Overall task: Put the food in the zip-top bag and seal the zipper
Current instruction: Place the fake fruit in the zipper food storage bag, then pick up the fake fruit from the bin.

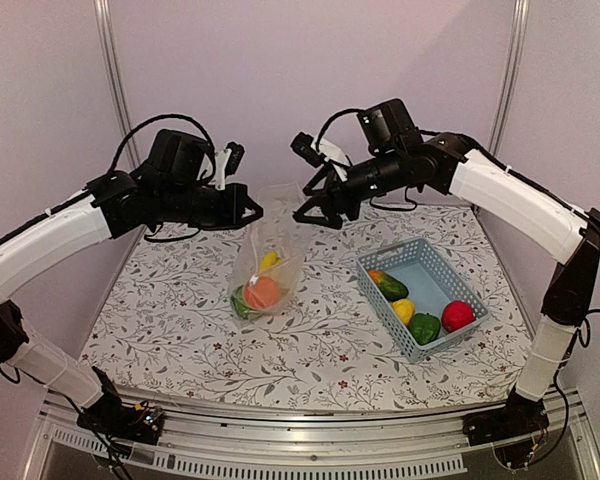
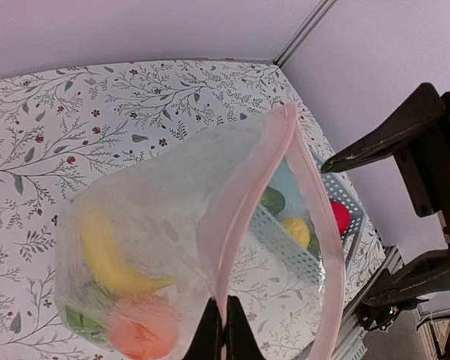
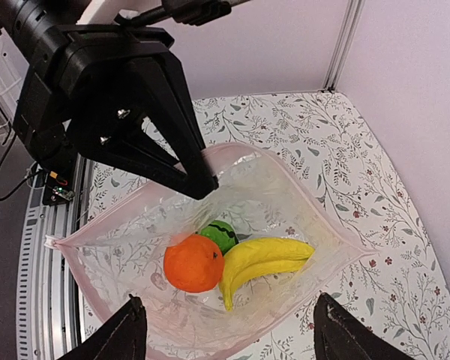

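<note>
holding the clear bag up by its pink zipper strip, left gripper is clamped tight on 1 side of the mouth. mouth gapes wide. inside: banana, orange, watermelon. right gripper hovers just above the mouth, fingers spread, gripping nothing. blue basket sits well right on the table, with apple, lemon, pepper, 1 green-orange piece.
</note>
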`<state>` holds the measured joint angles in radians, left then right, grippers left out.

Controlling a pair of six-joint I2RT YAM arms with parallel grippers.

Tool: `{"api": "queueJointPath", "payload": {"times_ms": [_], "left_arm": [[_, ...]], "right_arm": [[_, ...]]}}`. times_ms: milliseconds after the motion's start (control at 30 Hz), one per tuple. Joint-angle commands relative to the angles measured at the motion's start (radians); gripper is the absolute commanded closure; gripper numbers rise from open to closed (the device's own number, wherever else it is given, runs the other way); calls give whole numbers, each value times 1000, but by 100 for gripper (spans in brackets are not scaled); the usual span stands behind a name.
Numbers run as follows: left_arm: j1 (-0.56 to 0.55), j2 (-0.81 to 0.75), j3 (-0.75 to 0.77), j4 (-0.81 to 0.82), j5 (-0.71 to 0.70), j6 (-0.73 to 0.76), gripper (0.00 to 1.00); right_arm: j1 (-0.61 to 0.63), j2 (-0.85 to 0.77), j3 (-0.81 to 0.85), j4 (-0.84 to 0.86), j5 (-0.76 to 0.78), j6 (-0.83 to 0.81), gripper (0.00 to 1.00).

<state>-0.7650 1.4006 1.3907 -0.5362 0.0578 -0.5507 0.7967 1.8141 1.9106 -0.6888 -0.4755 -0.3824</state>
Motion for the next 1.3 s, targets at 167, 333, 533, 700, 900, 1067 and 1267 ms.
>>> {"api": "queueJointPath", "payload": {"times_ms": [167, 333, 533, 700, 900, 1067, 1267], "left_arm": [[-11, -38, -29, 16, -26, 13, 100], [-11, -38, -34, 25, -35, 19, 100], [-10, -36, -40, 40, -42, 28, 100], [-11, -34, -42, 47, -43, 33, 100], [-11, -26, -39, 51, -38, 35, 100], [-12, -25, -45, 59, -33, 31, 100], [-11, -21, -38, 64, -18, 24, 100]], "right_arm": [[3, -119, -38, -22, 129, -41, 25], [-9, -195, -155, -21, 261, -83, 25], [-126, -311, -344, -24, 251, -72, 26], [-230, -391, -496, -35, 240, -80, 26], [-349, -432, -608, -89, 182, -81, 28], [-414, -415, -679, -104, 160, -107, 32], [-430, -311, -691, -107, 140, -165, 38]]}}
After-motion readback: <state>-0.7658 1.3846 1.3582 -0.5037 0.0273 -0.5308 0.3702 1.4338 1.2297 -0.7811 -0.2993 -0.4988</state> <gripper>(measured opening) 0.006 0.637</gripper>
